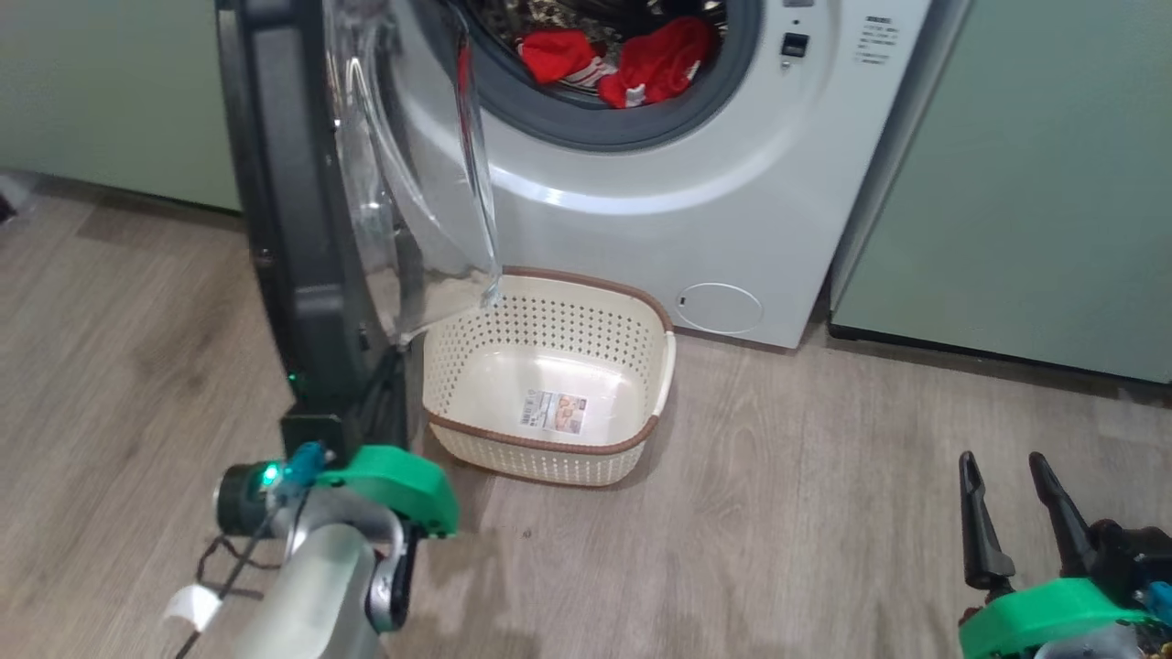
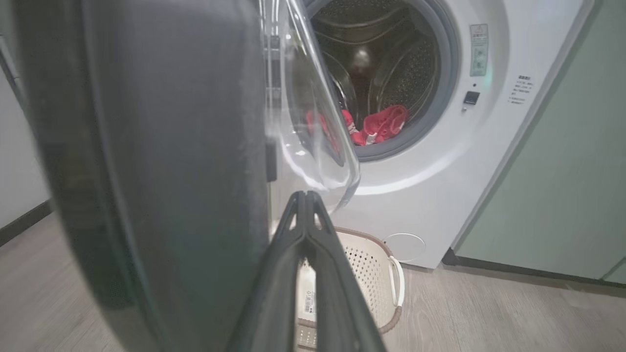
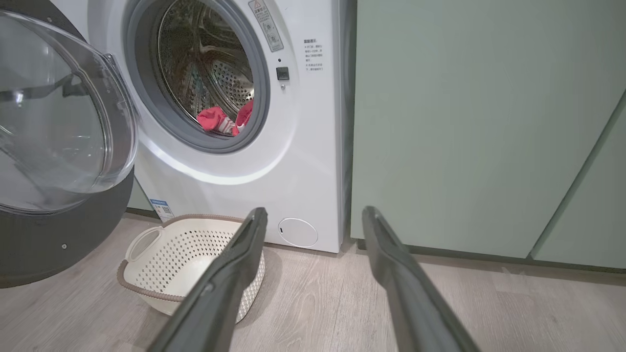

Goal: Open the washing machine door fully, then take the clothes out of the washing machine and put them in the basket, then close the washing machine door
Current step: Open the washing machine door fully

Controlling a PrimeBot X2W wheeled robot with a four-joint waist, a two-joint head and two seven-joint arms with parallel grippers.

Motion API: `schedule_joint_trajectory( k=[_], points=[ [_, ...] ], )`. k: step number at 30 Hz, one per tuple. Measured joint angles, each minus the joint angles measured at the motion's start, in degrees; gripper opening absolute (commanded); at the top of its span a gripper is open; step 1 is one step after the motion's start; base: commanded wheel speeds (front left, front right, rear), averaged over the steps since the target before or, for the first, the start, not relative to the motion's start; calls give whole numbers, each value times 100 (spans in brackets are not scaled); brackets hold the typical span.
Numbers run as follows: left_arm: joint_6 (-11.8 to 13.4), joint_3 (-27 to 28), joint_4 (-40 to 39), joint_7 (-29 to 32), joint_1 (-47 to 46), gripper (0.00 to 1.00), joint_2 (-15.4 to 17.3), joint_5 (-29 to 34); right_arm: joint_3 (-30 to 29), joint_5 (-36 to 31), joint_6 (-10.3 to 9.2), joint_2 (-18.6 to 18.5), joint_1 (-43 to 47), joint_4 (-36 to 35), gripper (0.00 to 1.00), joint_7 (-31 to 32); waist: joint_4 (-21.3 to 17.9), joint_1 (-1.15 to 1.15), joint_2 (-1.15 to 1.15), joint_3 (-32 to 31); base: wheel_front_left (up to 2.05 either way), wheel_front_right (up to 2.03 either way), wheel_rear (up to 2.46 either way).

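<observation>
Fingers of the left gripper [image 2: 305,195] are pressed together, holding nothing, just right of the edge-on round glossy black-rimmed washing machine door [image 2: 161,146], frame left; pushing leftward should swing it wider. Bright red fabric clothes [image 2: 384,124] lie in the steel drum [image 2: 391,63], upper centre.

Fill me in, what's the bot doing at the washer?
The washing machine door stands swung out, at the left in the head view, above the far left corner of the basket. The left gripper, jaws shut, sits right by the door's lower inner edge, apparently set to push it wider; contact is not clear. The right gripper hangs low on the right, jaws open, holding nothing. The red clothes lie inside the washing machine, and the basket in front of it holds none yet.
</observation>
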Motion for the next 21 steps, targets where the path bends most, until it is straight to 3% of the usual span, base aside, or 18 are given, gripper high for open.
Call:
schedule_joint_trajectory(
  k=[12,21],
  points=[
    [0,1179,486,0,-116,0,374,56,100,0,0,8,-27,7,100,0,339,0,0,109,0,0,0],
    [-144,1926,881,0,-597,0,627,49,208,26,0,-21,-211,5,100,0,392,0,0,337,0,0,0]
  ],
)
